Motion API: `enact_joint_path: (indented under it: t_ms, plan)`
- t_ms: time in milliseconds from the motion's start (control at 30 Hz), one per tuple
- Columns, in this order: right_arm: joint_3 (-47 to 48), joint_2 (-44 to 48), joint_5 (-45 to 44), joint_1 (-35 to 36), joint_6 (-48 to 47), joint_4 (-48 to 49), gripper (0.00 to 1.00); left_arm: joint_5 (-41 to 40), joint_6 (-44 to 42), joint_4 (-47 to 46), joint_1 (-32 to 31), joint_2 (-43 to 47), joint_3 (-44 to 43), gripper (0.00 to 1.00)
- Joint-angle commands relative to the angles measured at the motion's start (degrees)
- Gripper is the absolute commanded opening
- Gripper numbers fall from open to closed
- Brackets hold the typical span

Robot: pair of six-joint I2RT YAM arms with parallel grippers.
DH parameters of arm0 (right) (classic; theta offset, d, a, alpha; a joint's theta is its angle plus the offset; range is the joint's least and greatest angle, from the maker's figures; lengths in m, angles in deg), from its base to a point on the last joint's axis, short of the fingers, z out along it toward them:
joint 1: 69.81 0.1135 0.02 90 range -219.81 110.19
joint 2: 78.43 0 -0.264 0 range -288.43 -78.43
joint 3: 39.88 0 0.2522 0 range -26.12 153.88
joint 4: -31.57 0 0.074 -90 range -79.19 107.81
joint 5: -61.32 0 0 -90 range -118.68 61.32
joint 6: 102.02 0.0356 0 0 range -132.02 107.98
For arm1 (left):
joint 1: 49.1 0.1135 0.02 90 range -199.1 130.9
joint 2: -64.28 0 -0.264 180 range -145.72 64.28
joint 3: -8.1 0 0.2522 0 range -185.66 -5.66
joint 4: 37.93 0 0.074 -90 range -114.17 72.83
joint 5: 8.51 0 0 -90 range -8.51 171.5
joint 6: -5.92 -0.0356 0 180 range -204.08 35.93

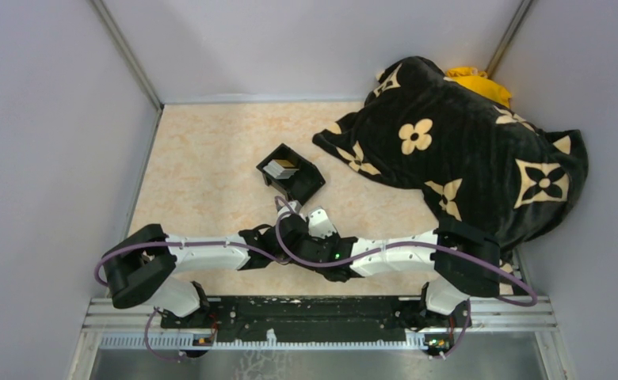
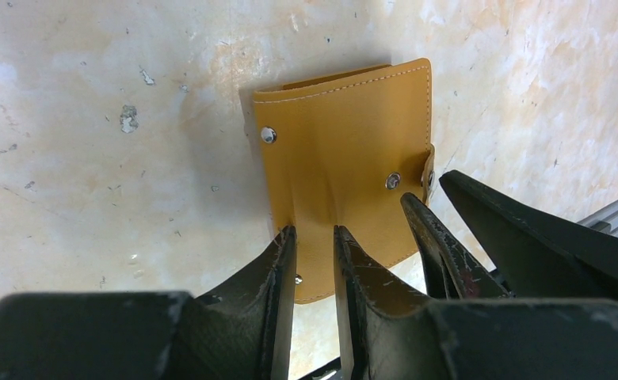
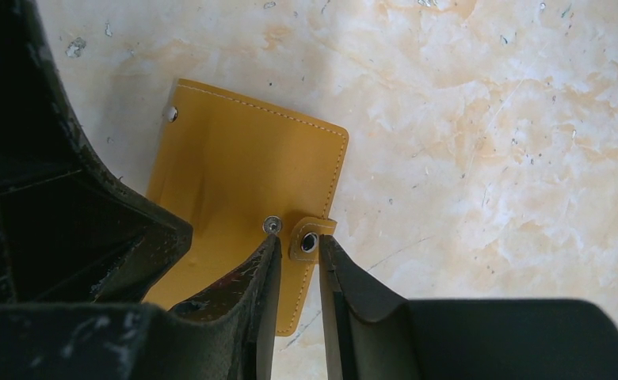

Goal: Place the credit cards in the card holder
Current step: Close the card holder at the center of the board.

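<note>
Top view: you see pale grey-white cards (image 1: 283, 168) inside the black square box (image 1: 312, 184), mid-frame.
Left wrist view: your left gripper (image 2: 315, 245) is part open over the lower left part of the orange-tan leather card holder (image 2: 345, 150), frame centre.
Right wrist view: the right gripper (image 3: 296, 249) brackets the snap tab (image 3: 312, 235) with its jaws narrow — you cannot tell whether it is clamped.

Bright even light, soft shadows

top view overhead, far, facing down; both wrist views close, facing down, sharing card holder (image 2: 345, 158).
</note>
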Motion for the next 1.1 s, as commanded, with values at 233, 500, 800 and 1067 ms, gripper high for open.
enact_joint_path:
  t_ms: [233,500,800,1067]
  plan:
    - [2.3,-0.4,-1.0,-1.8,-2.2,2.9,0.16,-0.6,-1.7,0.9,-1.3,-0.1,0.3,0.31]
    - [3.1,-0.3,-1.4,-2.0,-2.0,2.0,0.00,-0.5,-1.7,0.8,-1.3,0.0,0.5,0.31]
    - [3.7,0.4,0.0,-2.0,-3.5,3.5,0.00,-0.1,-1.9,0.2,-1.3,-0.5,0.6,0.31]
    - [3.5,1.5,1.8,-1.9,-4.9,5.6,0.00,-0.3,-2.2,0.2,-1.3,-1.3,0.3,0.31]
